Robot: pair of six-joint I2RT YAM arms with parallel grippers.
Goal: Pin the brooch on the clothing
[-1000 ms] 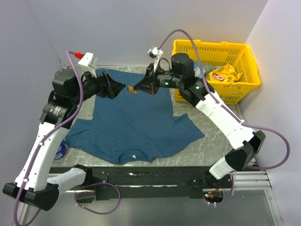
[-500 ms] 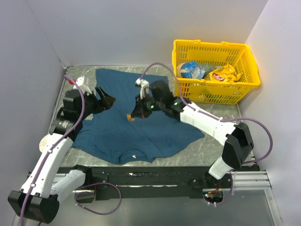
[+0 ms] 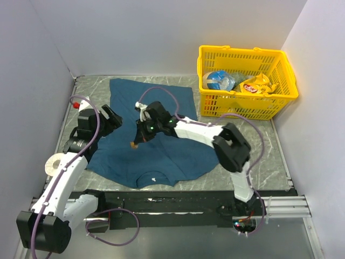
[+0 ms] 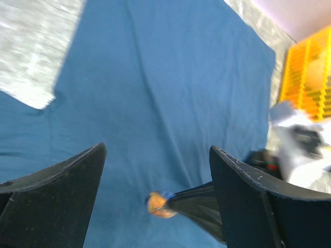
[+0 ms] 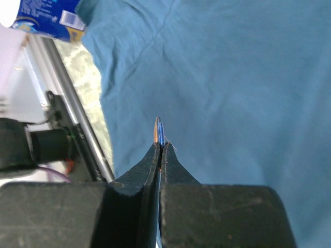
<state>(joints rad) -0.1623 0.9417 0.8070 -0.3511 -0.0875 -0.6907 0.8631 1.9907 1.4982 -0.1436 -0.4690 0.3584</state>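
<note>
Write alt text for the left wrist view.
The right gripper, jaws shut, holds the small orange brooch over the teal T-shirt, framed between the wide-open jaws of the left gripper. A yellow basket shows at the right edge.

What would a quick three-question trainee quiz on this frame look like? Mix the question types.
1. True or false: the left gripper holds the brooch.
2. Pick one. The brooch is poised over: A) the T-shirt; B) the yellow basket; C) bare tabletop.
3. Fill in the blank: the right gripper is ____ on the brooch.

Key: 1. False: the left gripper is open and holds nothing. 2. A. 3. Shut.
</note>
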